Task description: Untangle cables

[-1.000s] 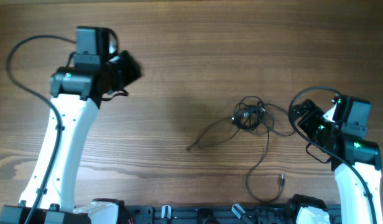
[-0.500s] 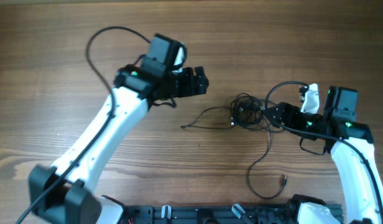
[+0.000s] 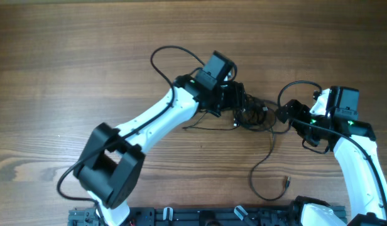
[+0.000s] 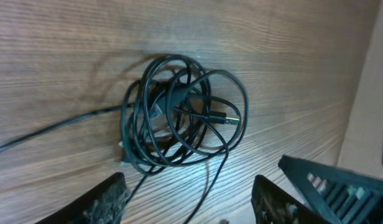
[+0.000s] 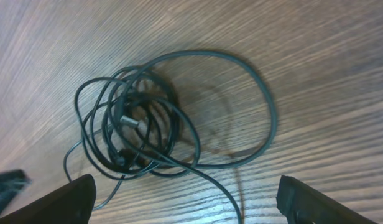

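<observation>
The cables (image 3: 250,115) lie as one small knotted black bundle on the wooden table. One tail runs left from it, and another curls down to a plug end (image 3: 286,183). My left gripper (image 3: 236,102) hovers at the bundle's upper left side. In the left wrist view the cables (image 4: 179,118) lie just ahead of the left gripper (image 4: 190,205), which is open; only a loose strand passes between its fingers. My right gripper (image 3: 286,113) is right beside the bundle and is open too. In the right wrist view the cables (image 5: 135,132) and one wide loop lie ahead of the right gripper (image 5: 191,202).
The left arm (image 3: 149,119) stretches diagonally across the table from its base at the lower left. The right arm (image 3: 357,157) rises along the right edge. A dark rail (image 3: 200,216) runs along the table's front edge.
The left arm has swung from the far left across to the bundle. The right gripper has come in toward the bundle's right side. The bundle has shifted slightly.
</observation>
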